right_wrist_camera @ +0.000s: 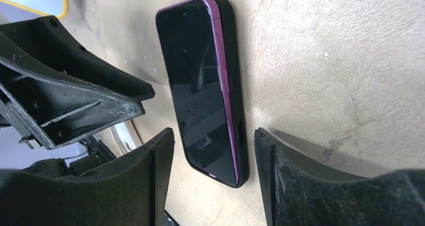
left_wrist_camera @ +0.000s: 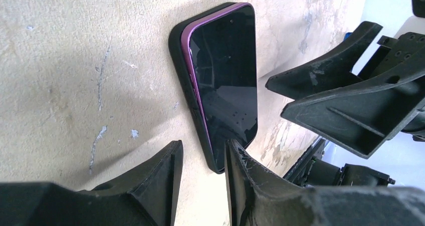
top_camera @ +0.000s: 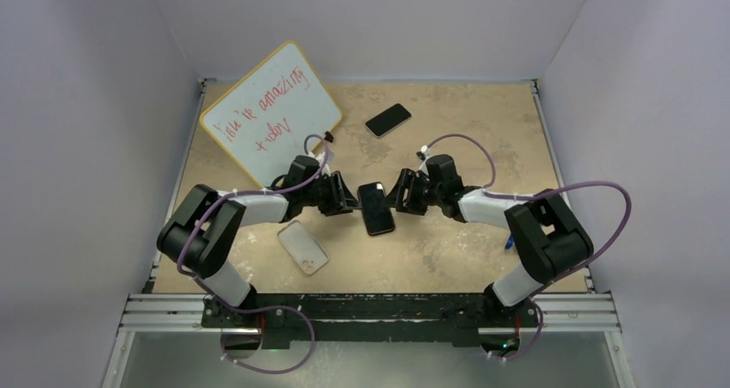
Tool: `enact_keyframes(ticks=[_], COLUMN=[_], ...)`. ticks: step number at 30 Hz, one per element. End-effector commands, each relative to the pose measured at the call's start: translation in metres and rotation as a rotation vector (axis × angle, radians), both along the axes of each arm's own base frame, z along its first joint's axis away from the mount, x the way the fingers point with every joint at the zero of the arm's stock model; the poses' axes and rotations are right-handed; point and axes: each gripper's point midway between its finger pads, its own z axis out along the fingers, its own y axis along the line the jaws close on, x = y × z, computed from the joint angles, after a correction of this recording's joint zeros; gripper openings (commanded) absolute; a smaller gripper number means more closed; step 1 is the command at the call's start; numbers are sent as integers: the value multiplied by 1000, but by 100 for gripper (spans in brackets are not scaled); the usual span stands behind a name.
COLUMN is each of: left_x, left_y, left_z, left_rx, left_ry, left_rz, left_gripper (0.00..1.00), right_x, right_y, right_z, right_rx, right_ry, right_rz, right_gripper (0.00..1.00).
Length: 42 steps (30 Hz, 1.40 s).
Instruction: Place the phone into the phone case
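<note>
The phone [top_camera: 376, 207] is dark-screened with a purple rim and lies flat mid-table inside a black shell [left_wrist_camera: 183, 85]. Its purple side [right_wrist_camera: 220, 75] stands a little proud of the shell [right_wrist_camera: 239, 85]. A translucent whitish phone case [top_camera: 303, 246] lies empty at front left, apart from both grippers. My left gripper [top_camera: 349, 203] is at the phone's left side, jaws narrowly open [left_wrist_camera: 203, 148], one finger [left_wrist_camera: 240, 171] over the phone's near corner. My right gripper [top_camera: 398, 194] is at the phone's right side. It is open [right_wrist_camera: 214, 133], with the phone's end [right_wrist_camera: 215, 156] lying between its fingers.
A second dark phone [top_camera: 387, 120] lies at the back centre. A yellow-framed whiteboard [top_camera: 271, 113] with red writing leans at back left. White walls enclose the table on three sides. The two grippers face each other closely across the phone.
</note>
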Motion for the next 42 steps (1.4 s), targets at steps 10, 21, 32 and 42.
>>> enact_keyframes(ticks=[10,21,32,42], left_x=[-4,-19,-31,-29], left_y=[-21,-17,-12,-9], left_z=[-15,-23,-23,-22], left_rx=[-112,-102,-101,-77], left_ry=[36,47,49,35], left_rz=[-63,-82,-97,-88], left_gripper=[36,22,21,21], right_x=[3,-3,-13,-11], right_y=[24,50,62,55], right_z=[0,28,78,27], right_rx=[112,266,606,403], right_ry=[1,13,-18,15], right_rz=[58,139,181,180], right_gripper=[70,72,67,66])
